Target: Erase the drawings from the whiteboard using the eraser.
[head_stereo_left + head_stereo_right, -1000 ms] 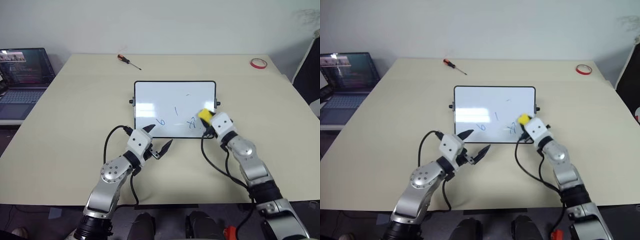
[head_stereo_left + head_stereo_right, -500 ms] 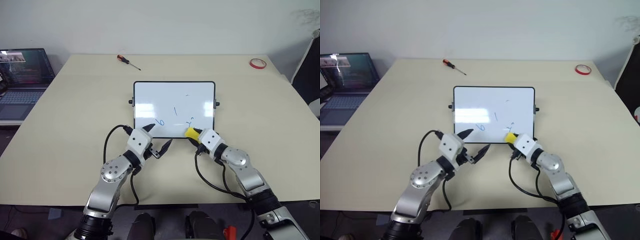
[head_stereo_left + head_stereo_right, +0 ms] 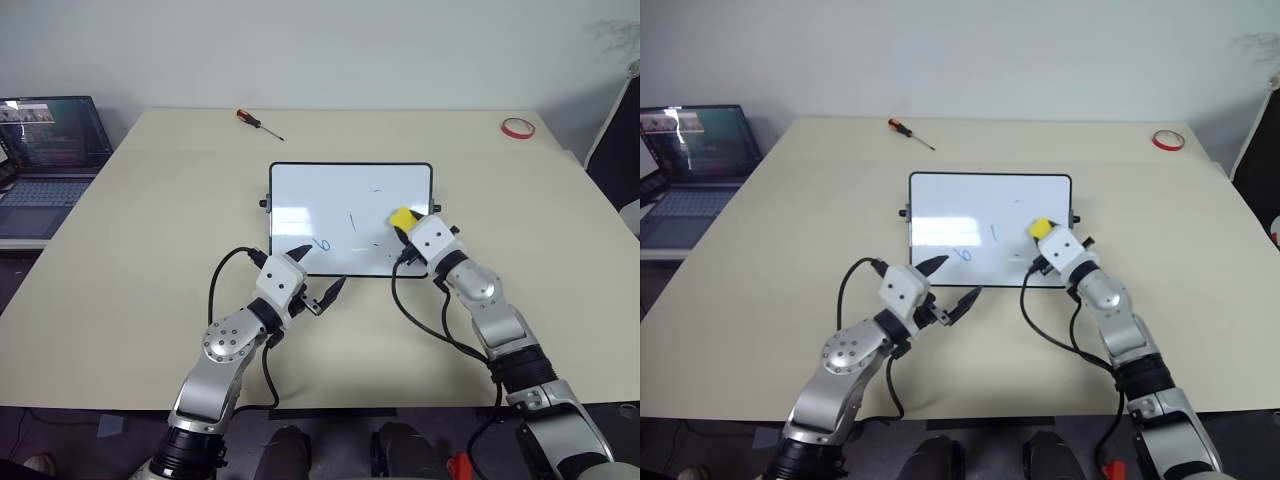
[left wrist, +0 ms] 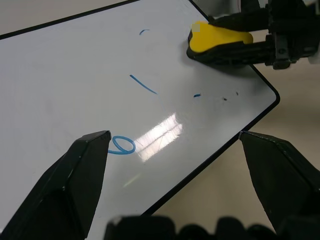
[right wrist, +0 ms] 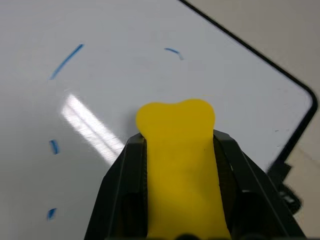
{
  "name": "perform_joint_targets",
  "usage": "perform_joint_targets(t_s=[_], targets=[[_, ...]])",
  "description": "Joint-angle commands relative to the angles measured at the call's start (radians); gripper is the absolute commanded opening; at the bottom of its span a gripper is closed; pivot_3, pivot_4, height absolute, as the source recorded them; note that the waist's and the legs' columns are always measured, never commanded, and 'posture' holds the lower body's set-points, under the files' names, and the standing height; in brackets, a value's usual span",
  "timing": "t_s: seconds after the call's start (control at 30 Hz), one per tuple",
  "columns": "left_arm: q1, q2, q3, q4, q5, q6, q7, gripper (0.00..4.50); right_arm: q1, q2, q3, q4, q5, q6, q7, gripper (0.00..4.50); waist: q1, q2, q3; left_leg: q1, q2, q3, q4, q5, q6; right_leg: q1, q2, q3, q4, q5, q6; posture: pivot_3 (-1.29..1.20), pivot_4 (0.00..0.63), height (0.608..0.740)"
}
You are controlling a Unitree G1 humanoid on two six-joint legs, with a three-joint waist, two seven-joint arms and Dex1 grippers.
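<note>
The whiteboard (image 3: pixel 330 190) is laid flat near the middle of the beige surface (image 3: pixel 150 250). The yellow eraser (image 3: pixel 402 218) is clamped between the fingers of the right claw (image 3: pixel 404 224) and is pressed onto the board near its right edge. The drawings (image 3: pixel 321 243) are seen as thin blue marks: a small loop near the front edge, a short stroke at mid-board, a faint tick farther back, and a few small specks just in front of the eraser. The left claw (image 3: pixel 318 278) is held with its fingers spread apart at the board's front edge, nothing between them. A screwdriver (image 3: pixel 257 122) is seen beyond the board, a red tape ring (image 3: pixel 516 127) at the far right corner, and a laptop (image 3: pixel 45 160) off the left side.
</note>
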Motion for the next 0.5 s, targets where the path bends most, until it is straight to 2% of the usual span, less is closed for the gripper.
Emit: perform_joint_targets(t_s=[0.03,0.13,0.3,0.5], targets=[[-0.007,-0.004,0.001,-0.019,-0.007,-0.015,0.001,4.5,0.059,-0.005,0.049,-0.06,0.046,0.0,0.125,1.3,-0.001,0.0,0.0,0.0,0.0,0.0,0.0,0.0,0.0,0.0,0.0,0.0,0.0,0.0,0.0,0.0,0.15,0.74],[-0.006,-0.006,-0.001,-0.017,-0.006,-0.016,0.004,4.5,0.091,-0.006,0.077,-0.084,0.061,0.013,0.187,1.3,-0.002,0.0,0.0,0.0,0.0,0.0,0.0,0.0,0.0,0.0,0.0,0.0,0.0,0.0,0.0,0.0,0.15,0.74],[-0.011,-0.009,-0.004,-0.012,-0.005,-0.016,0.005,4.5,0.051,0.006,0.062,-0.056,0.044,0.01,0.16,1.3,-0.002,0.0,0.0,0.0,0.0,0.0,0.0,0.0,0.0,0.0,0.0,0.0,0.0,0.0,0.0,0.0,0.15,0.74],[-0.018,-0.01,-0.004,-0.005,-0.003,-0.02,0.003,4.5,-0.053,0.006,0.018,0.047,-0.049,-0.013,-0.03,1.3,-0.001,0.0,0.0,0.0,0.0,0.0,0.0,0.0,0.0,0.0,0.0,0.0,0.0,0.0,0.0,0.0,0.15,0.74]])
